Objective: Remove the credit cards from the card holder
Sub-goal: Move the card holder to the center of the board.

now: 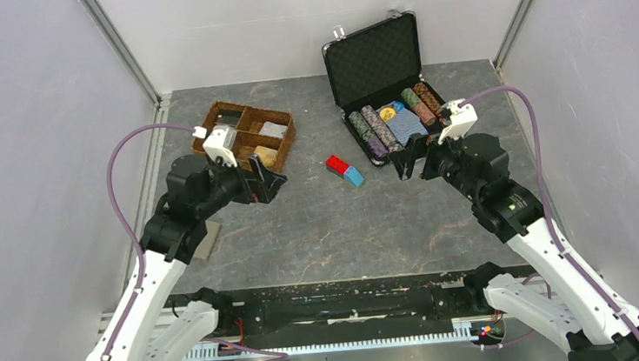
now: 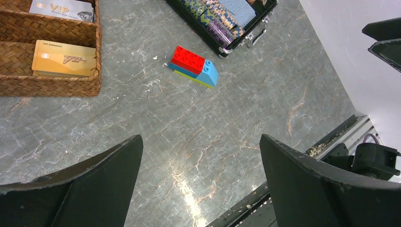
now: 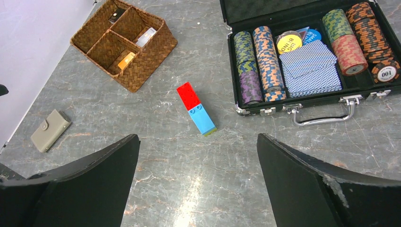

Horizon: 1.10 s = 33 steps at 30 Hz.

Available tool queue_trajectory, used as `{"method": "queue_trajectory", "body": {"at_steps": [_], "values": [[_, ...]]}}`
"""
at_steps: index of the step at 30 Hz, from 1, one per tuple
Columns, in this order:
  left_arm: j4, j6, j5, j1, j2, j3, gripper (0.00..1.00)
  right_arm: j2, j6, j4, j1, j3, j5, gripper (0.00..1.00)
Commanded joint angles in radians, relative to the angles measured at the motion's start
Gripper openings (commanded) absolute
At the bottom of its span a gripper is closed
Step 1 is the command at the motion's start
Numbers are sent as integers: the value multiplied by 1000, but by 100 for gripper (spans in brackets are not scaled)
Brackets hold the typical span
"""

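Observation:
The grey-tan card holder point(image 3: 50, 130) lies shut on the table at the left, its tab fastened; in the top view it point(image 1: 209, 240) peeks out beside my left arm. An orange-gold credit card point(image 2: 64, 59) lies in a compartment of the wicker tray point(image 2: 97, 71), and a pale VIP card point(image 2: 61, 7) lies in the compartment behind it. Both also show in the right wrist view, the orange-gold one point(image 3: 126, 60) and the pale one point(image 3: 145, 37). My left gripper point(image 2: 199, 142) is open and empty above bare table near the tray. My right gripper point(image 3: 197, 139) is open and empty in front of the chip case.
An open black case point(image 1: 377, 79) of poker chips with a blue patterned pack point(image 3: 309, 66) stands at the back right. A red-and-blue toy brick block point(image 1: 345, 170) lies mid-table between the grippers. The wicker tray point(image 1: 223, 110) stands at the back left. Walls close in left and right.

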<state>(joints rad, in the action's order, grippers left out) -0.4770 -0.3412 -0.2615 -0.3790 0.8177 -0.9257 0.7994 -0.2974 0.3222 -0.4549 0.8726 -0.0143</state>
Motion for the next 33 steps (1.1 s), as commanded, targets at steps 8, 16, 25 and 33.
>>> {"method": "queue_trajectory", "body": {"at_steps": [8, 16, 25, 33], "values": [[9, -18, 179, 0, -9, 3, 100, -22, -10, -75, 1, -46, 65, 98], [-199, -134, 584, 13, 126, -65, 100, -56, -8, -133, 1, -105, 133, 98], [-316, -420, 667, 413, 204, 59, 89, -136, -4, -261, 0, -195, 291, 98], [-286, -547, 678, 555, 298, 132, 89, -174, -32, -289, 1, -224, 374, 98]]}}
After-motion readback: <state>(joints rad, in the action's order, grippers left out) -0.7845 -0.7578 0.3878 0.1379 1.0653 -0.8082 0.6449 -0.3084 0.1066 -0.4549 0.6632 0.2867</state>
